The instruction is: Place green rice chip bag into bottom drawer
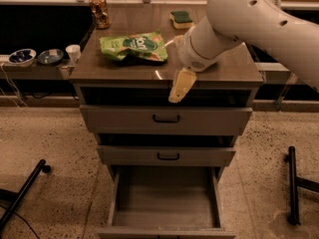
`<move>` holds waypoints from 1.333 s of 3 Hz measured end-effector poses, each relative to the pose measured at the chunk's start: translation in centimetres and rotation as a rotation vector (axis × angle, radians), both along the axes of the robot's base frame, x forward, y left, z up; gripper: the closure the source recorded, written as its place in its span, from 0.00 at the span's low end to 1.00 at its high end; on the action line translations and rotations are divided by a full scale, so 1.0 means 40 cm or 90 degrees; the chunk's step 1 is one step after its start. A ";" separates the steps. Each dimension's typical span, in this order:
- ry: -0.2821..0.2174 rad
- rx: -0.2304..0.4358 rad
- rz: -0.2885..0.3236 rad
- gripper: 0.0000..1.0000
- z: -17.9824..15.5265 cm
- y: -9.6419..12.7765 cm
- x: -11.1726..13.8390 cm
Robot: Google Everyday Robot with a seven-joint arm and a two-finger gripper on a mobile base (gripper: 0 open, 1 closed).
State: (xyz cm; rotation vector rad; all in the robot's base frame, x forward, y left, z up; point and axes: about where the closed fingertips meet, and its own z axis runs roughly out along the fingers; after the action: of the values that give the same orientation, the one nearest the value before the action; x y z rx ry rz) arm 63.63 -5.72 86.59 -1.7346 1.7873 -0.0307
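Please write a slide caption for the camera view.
Hand hovers at the cabinet's front edge; green rice chip bag lies on top; bottom drawer open.

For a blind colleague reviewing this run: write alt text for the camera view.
A green rice chip bag lies on a grey cabinet whose bottom drawer stands open. The robot's gripper hangs over the cabinet's front edge, right of the bag, not touching it. A sponge sits behind.

The gripper (178,87) hangs at the cabinet's (124,72) front edge. The arm (249,19), cropped at right, hides the cabinet top's right rear; the bottom drawer's (164,200) front lip is cropped below.
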 end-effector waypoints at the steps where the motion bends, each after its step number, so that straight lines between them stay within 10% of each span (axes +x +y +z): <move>1: -0.012 0.018 -0.002 0.00 -0.024 0.059 0.096; 4: -0.030 0.027 -0.015 0.00 0.019 0.162 0.177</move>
State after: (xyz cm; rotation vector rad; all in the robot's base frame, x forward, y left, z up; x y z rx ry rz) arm 70.72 0.76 87.35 -1.6706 1.7620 -0.0423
